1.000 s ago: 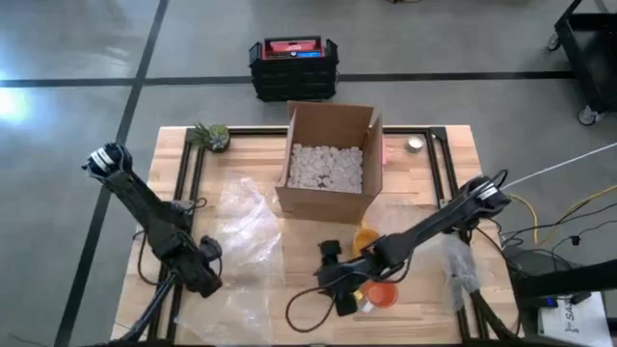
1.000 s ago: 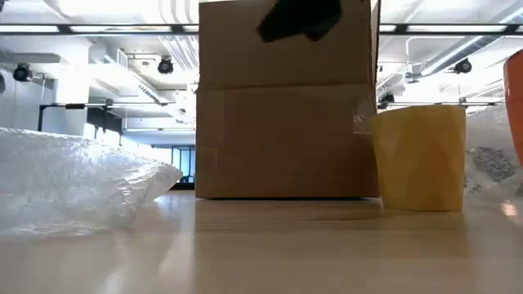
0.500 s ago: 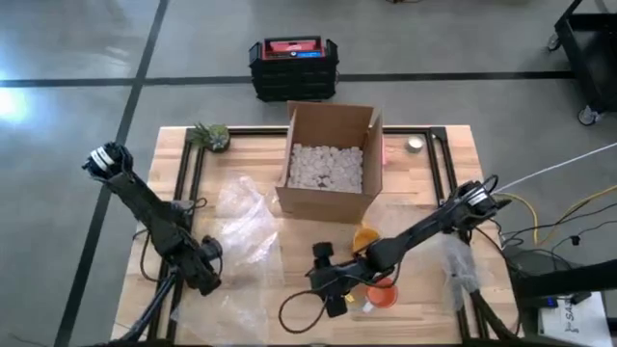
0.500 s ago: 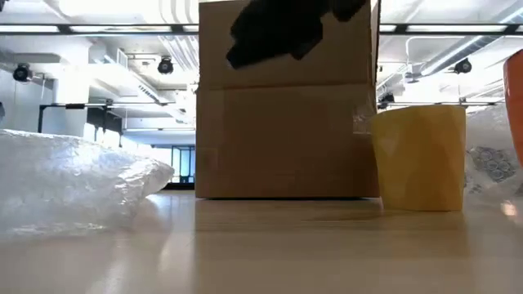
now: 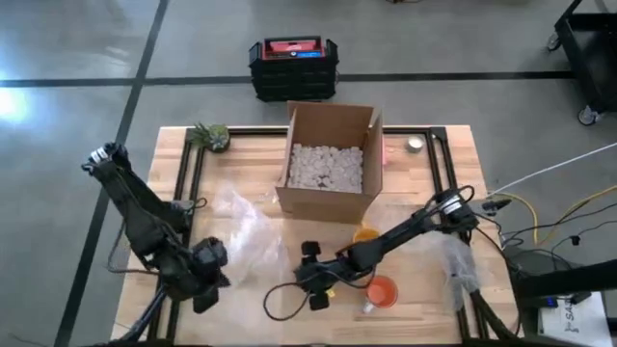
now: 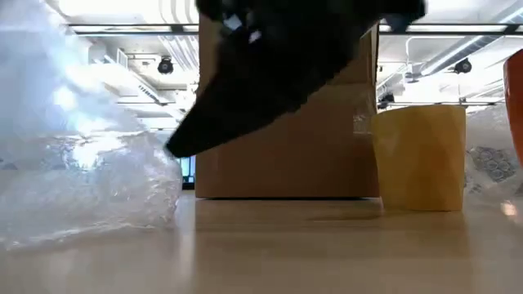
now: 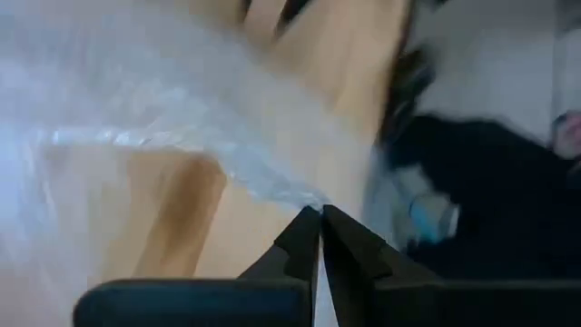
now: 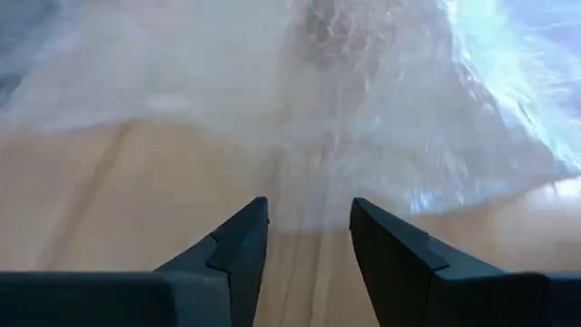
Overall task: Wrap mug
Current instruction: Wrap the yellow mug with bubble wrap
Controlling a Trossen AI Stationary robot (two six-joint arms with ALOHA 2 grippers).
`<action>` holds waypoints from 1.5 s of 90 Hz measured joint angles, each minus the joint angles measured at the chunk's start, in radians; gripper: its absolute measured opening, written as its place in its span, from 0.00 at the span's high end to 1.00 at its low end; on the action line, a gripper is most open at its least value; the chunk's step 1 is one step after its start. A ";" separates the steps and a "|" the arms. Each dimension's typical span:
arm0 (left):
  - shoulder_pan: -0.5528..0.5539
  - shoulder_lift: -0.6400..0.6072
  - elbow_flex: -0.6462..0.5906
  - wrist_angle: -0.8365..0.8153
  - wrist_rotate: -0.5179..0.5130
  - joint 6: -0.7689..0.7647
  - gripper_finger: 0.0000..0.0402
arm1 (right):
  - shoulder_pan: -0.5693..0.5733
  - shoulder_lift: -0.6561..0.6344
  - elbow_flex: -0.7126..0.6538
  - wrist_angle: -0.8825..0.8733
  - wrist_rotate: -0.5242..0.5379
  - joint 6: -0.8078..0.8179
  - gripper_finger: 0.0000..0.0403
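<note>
Yellow ceramic marks the mug (image 5: 364, 234) you are to wrap: in the high view it sits just below the centre of the frame, immediately below the front wall of the cardboard box (image 5: 328, 160), and it is partly covered by the right arm. In the low view the same mug (image 6: 419, 157) stands upright at the right of the frame, beside the box.

Locate the right gripper (image 5: 310, 277) at lower centre of the high view. It lies to the lower left of the mug, near it but not touching, and points toward the bubble wrap (image 5: 249, 229) spread across the left-centre of the table. In the right wrist view the right gripper (image 8: 309, 232) has its two fingers spread apart with bare wood between them; they grasp nothing, and the bubble wrap (image 8: 399, 109) lies just ahead of the tips.

Locate the left gripper (image 5: 209, 280) at lower left of the high view, at the lower edge of the bubble wrap and well apart from the mug. In the left wrist view the left gripper (image 7: 320, 216) has its fingertips pressed together; the wrap's edge lies right at the tips, but you cannot tell whether any film is pinched between them.

An orange cup (image 5: 382, 291) sits on the table just below the mug, to the right of the right gripper.
</note>
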 joint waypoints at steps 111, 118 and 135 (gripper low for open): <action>0.432 0.211 0.059 0.340 -0.056 0.656 1.00 | 0.052 -0.095 0.285 -0.482 0.233 -0.170 0.98; 0.432 0.202 0.060 0.343 -0.048 0.659 0.98 | 0.034 -0.064 0.283 -0.485 0.240 -0.160 0.98; 0.433 0.201 0.062 0.314 -0.033 0.684 0.84 | -0.005 -0.031 0.281 -0.589 0.401 -0.099 0.98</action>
